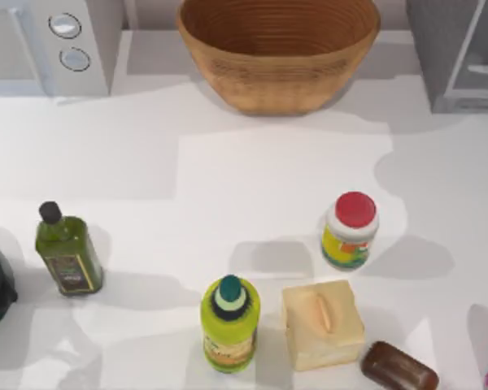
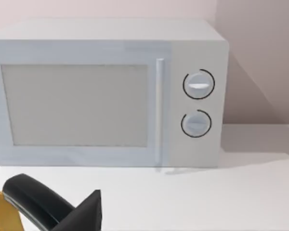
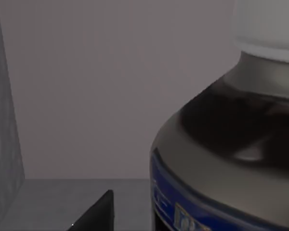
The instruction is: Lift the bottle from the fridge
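The right wrist view looks into the dark-grey box-shaped fridge with its paler grey frame [image 1: 459, 57], which stands at the table's 1 o'clock corner in the top view. Inside stands the task's dark glossy bottle with white cap and blue label band [image 3: 231, 163], upright, long axis vertical, close in front of the right gripper [image 3: 98, 214] and offset to one side of it. One black fingertip shows against the grey shelf floor; whether the fingers are apart or together cannot be told. The right arm is judged much the nearer. The left gripper [image 2: 48, 207] sits parked, facing the white two-knob microwave [image 2: 106, 96] at 11 o'clock; its state is likewise unclear.
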Available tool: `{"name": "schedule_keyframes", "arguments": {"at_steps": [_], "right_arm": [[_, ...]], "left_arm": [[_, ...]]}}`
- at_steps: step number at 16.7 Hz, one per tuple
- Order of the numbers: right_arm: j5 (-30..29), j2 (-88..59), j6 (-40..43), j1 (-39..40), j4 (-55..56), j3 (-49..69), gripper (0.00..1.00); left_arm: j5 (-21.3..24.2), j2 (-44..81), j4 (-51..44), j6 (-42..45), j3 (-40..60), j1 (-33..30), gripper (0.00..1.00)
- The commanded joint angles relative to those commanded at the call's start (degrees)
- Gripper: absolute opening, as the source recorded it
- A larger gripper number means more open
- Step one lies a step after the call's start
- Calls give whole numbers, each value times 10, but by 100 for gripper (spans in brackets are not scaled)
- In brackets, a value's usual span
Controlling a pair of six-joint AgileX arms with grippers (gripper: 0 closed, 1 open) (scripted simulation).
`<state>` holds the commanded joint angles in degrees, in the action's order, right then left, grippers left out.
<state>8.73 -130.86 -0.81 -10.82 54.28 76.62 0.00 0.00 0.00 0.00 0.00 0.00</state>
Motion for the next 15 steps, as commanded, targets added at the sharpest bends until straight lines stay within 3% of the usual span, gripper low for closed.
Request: {"name": "schedule_keyframes", "arguments": {"at_steps": [10, 15], "right_arm": [[0, 0, 0, 0, 0, 0, 2], [0, 0, 0, 0, 0, 0, 0]], "left_arm": [[0, 0, 0, 0, 0, 0, 100], [0, 0, 0, 0, 0, 0, 100]]}}
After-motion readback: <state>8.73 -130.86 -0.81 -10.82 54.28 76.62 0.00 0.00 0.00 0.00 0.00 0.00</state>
